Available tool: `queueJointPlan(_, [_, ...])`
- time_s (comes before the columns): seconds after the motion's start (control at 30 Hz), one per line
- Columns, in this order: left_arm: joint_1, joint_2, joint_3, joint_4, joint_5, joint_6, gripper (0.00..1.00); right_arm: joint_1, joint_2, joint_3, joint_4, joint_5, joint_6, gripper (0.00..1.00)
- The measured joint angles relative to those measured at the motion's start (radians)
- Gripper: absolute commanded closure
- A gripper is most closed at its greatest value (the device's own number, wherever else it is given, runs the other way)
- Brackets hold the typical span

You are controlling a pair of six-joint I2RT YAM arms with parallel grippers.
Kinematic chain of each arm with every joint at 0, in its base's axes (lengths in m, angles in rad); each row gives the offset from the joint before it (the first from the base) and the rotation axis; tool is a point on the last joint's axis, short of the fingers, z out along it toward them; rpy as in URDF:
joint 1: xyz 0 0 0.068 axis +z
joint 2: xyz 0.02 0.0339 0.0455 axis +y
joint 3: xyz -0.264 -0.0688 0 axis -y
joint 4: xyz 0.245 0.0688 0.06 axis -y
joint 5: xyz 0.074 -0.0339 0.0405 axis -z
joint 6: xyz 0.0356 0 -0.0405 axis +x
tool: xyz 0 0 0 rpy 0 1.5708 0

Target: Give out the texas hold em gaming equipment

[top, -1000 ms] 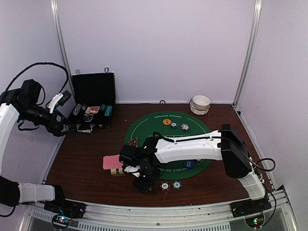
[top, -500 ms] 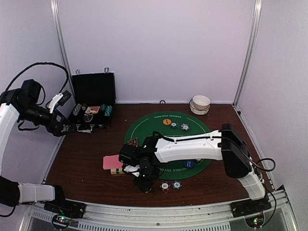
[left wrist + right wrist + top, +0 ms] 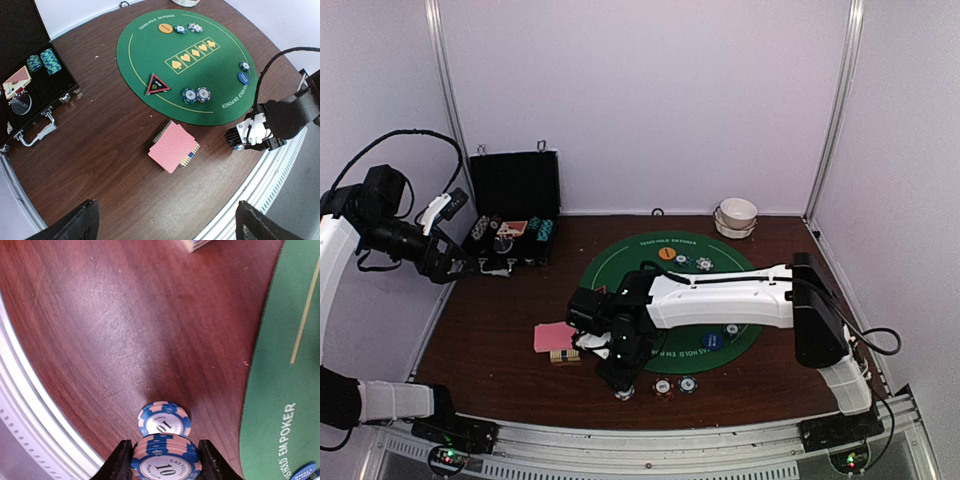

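OK, left to right. My left gripper (image 3: 460, 266) hangs beside the open black case (image 3: 515, 185), fingers (image 3: 75, 225) spread wide, nothing in them, same as a second ago. Pink-backed cards (image 3: 172, 147) lie fanned on the card box (image 3: 563, 355), on wood left of the green mat (image 3: 150, 55), printed "TEXAS HOLD 'EM POKER". My right gripper (image 3: 165, 455) is clamped on a blue-striped chip (image 3: 167, 465) reading "LAS VEGAS 10". A second chip (image 3: 164, 420), also marked "10", lies flat on the table (image 3: 90, 315) just beyond it, off the mat. Since the earlier frame my right forearm has lifted slightly, uncovering a small chip (image 3: 731, 329) beside the blue button (image 3: 713, 340).
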Motion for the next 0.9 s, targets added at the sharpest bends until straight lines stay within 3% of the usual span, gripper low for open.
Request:
queueJointPlan(0.17, [0.000,-0.002,0.000,0.000,0.000,0.000,0.02,-0.058,-0.101,-0.089,0.013,0.011,0.020,0.72])
queueJointPlan(0.47, [0.000,-0.008,0.000,0.000,0.000,0.005,0.02,-0.350,-0.291,-0.374,0.090,0.069,0.066,0.74])
queueJointPlan(0.9, [0.000,-0.008,0.000,0.000,0.000,0.007,0.03,-0.632,-0.409,-0.535,0.169,0.145,0.104,0.76])
